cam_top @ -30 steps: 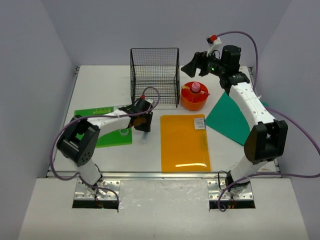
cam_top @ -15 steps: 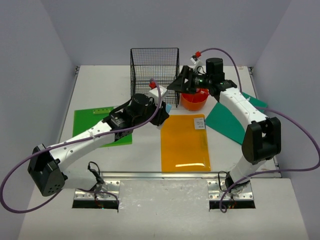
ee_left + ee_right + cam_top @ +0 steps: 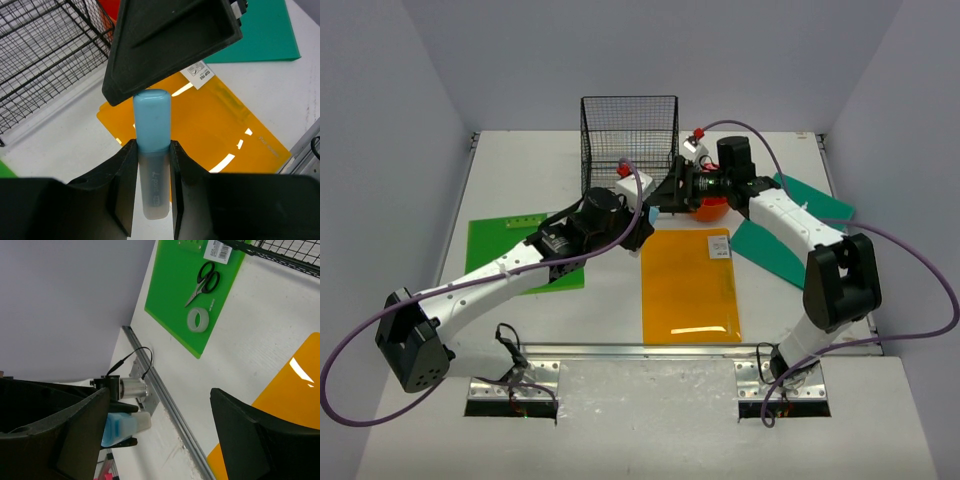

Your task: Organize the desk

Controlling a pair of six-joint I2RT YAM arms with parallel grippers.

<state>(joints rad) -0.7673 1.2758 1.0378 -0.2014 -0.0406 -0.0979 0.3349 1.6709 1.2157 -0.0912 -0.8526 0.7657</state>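
Your left gripper [image 3: 152, 147] has its jaws clamped on the lower body of a blue-capped marker [image 3: 152, 125], cap end pointing toward the right gripper [image 3: 157, 407], whose jaws stand wide apart with nothing between them. This reads as a mid-air handover above the counter [image 3: 520, 170], which spreads white under both arms with its metal rail along the near edge. The meeting spot is just near of the wire rack [image 3: 628, 140], beside the round orange tray [image 3: 715, 210], over the far end of the orange folder [image 3: 688, 290]. In the left wrist view one finger of the right gripper sits right over the cap, so it isn't straddling the marker yet. Centre the cap between the right jaws, close on the cap end clear of the left fingers, and let go with the left only once the right grip is firm. Mind the rack.
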